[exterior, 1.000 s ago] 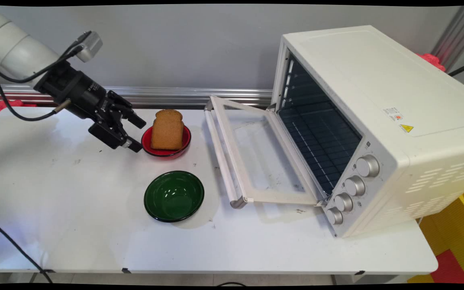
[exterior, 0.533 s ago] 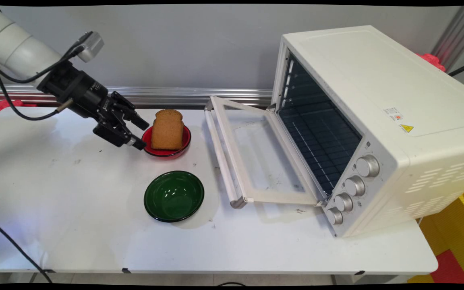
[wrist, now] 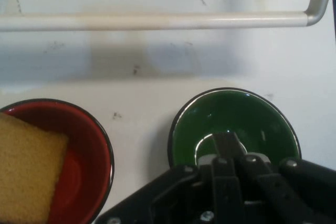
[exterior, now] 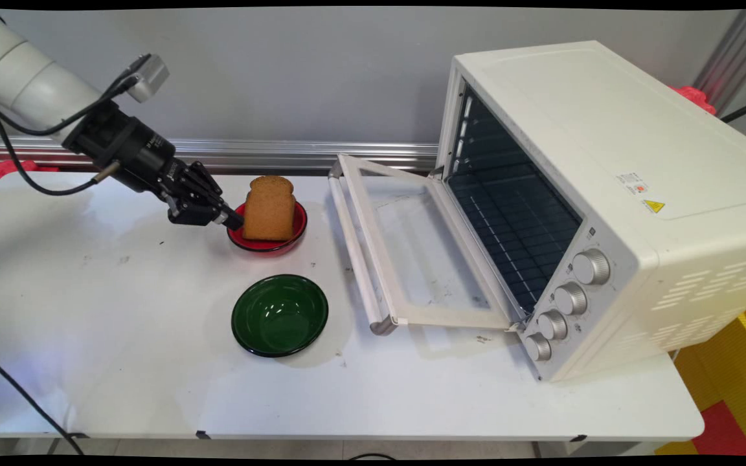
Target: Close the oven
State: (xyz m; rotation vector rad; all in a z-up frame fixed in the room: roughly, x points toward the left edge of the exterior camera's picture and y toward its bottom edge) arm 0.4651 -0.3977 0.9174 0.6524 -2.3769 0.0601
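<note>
Red bowl (exterior: 268, 238) holds bread (exterior: 269, 208); green bowl (exterior: 280, 315) seemingly bare

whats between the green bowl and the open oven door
Nothing. In the main view, bare white table separates the green bowl from the oven door; the hand view shows the same bare strip up to the door handle.

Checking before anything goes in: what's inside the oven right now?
Through the open door, the oven shows only a bare dark wire rack. Its deeper right part is hidden by the casing.

Bread (wrist: 26, 174) & red bowl (wrist: 86, 150) cropped
</note>
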